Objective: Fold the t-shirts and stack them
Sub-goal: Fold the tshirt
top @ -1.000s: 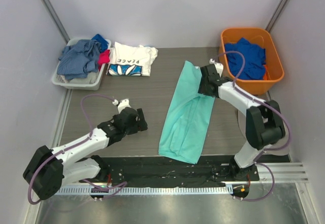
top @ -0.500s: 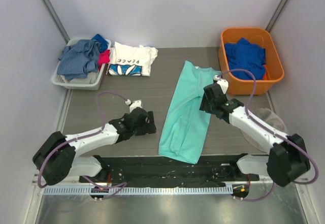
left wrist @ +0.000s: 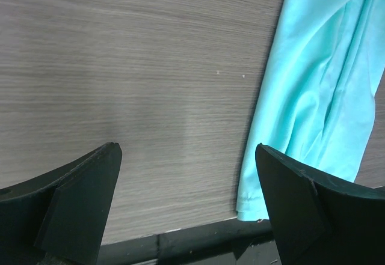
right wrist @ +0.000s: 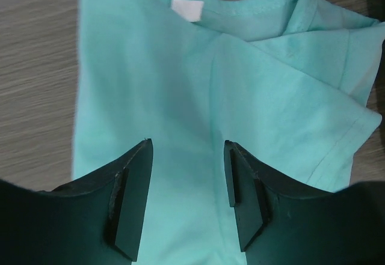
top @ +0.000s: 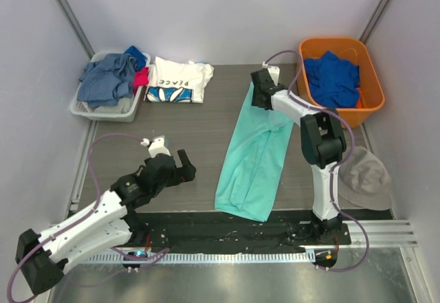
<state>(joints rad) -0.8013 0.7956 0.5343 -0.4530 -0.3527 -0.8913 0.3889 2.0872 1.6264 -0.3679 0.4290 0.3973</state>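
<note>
Right jaws: held apart, nothing clamped between the two black fingers [right wrist: 129, 205]. They are poised over the collar end of the mint-teal t-shirt [right wrist: 150, 97]; contact with the cloth cannot be judged. Only the right wrist view shows the white neck label [right wrist: 185, 9], the collar seam and a short sleeve [right wrist: 313, 121] folded inward over the body of the shirt.

Left jaws: spread wide, nothing held, fingers [left wrist: 78, 205] over the bare wood-grain counter [top: 199, 124]. The left wrist view shows the near hem corner of the mint-teal t-shirt lying just at the edge of the black mat [top: 227, 226], to the right of the jaws and apart from them.

Top view only: the mint-teal t-shirt is seen full length, folded lengthways into a long strip running from the far middle of the counter towards the near edge. The right arm [top: 323, 138] is stretched to its far end; the left arm [top: 103, 207] lies low, well to the left of the shirt.

The white "PEACE" t-shirt [top: 177, 81] lies folded at the far left, just beside a grey bin [top: 103, 113] holding grey-blue clothes [top: 106, 76]. An orange basket [top: 371, 90] at the far right holds a royal blue garment [top: 332, 76]. A grey cloth item [top: 364, 176] lies at the right edge.
</note>
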